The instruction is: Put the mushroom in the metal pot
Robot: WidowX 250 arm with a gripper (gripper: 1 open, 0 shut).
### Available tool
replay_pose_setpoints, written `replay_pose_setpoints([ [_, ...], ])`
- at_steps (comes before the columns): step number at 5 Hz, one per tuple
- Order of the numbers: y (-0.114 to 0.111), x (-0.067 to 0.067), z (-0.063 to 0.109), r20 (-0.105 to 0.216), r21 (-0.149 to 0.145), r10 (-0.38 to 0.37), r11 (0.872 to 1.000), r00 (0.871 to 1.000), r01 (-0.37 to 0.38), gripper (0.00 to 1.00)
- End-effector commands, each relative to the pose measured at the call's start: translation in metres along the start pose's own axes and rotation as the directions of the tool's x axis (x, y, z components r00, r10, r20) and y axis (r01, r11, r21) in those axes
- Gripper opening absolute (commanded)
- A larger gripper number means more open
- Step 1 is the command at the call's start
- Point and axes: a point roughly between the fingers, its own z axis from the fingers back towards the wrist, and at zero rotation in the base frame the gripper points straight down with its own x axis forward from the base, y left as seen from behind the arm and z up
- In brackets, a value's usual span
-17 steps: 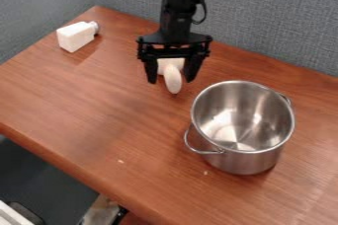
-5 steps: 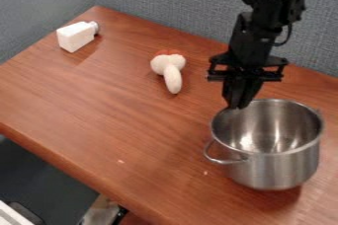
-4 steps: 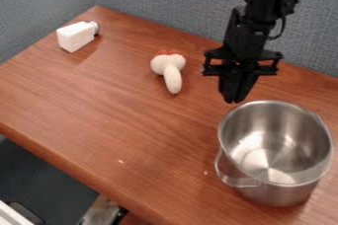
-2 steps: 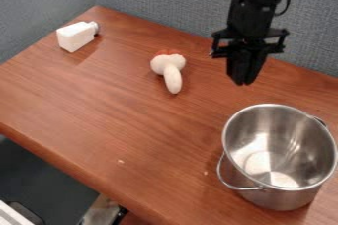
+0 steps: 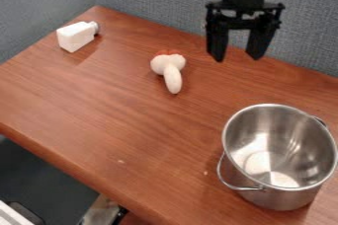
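Hand [image 5: 242, 45] spread wide and empty, hanging above the surface [image 5: 93, 101], up and right of the mushroom [image 5: 168, 72]. Mushroom lying flat on the wood, well apart from the pot [image 5: 275, 156] at lower right. Risks: rounded stem rolling away if pinched off-centre; fingers straddling along the length rather than across it. Long axis running from orange cap at upper left to cream stem end at lower right.

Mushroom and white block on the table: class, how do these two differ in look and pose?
The mushroom has a rounded cream stem with an orange-brown cap; the white block is boxy and mostly white. The mushroom lies mid-table; the block sits near the far left corner. Both are small and rest on the wooden table.
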Motion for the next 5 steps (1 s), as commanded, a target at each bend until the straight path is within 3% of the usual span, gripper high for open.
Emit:
replay_pose_setpoints([
  [1,0.012,0.009,0.009,0.004,-0.077,0.010,0.997,1.000,-0.010,1.00],
  [2,0.038,0.023,0.006,-0.024,-0.131,0.065,0.989,0.998,-0.068,1.00],
  [3,0.065,0.053,0.010,-0.048,-0.190,0.137,0.971,0.989,-0.144,1.00],
  [4,0.086,0.065,0.000,-0.005,-0.176,0.125,0.977,0.992,-0.124,1.00],
  [5,0.083,0.063,-0.011,0.043,-0.147,0.081,0.986,0.996,-0.073,0.00],
])
